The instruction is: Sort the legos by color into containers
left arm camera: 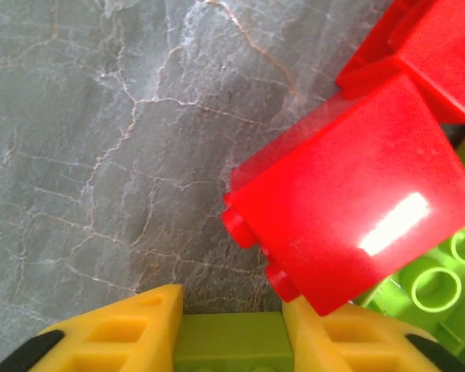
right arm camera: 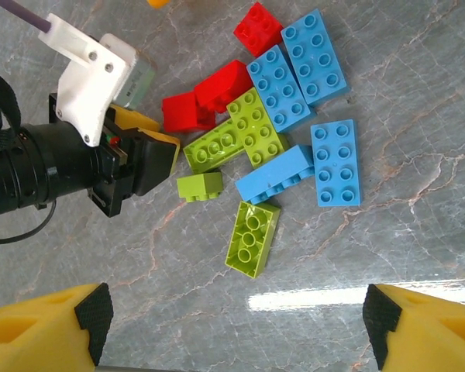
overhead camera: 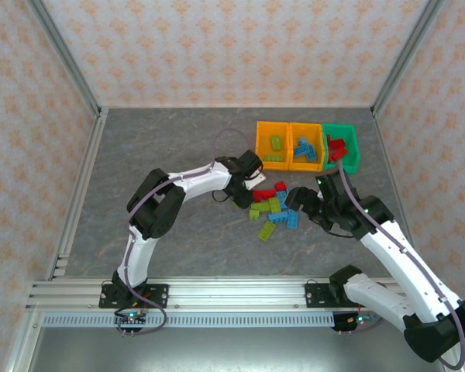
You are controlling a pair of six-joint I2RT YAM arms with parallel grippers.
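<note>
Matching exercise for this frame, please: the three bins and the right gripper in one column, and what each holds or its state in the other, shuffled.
Column A
1. left orange bin
2. middle orange bin
3. green bin
4. right gripper

Column B
a. red legos
b. open, nothing between its fingers
c. lime green legos
d. light blue legos

Pairs: 1-c, 2-d, 3-a, 4-b
</note>
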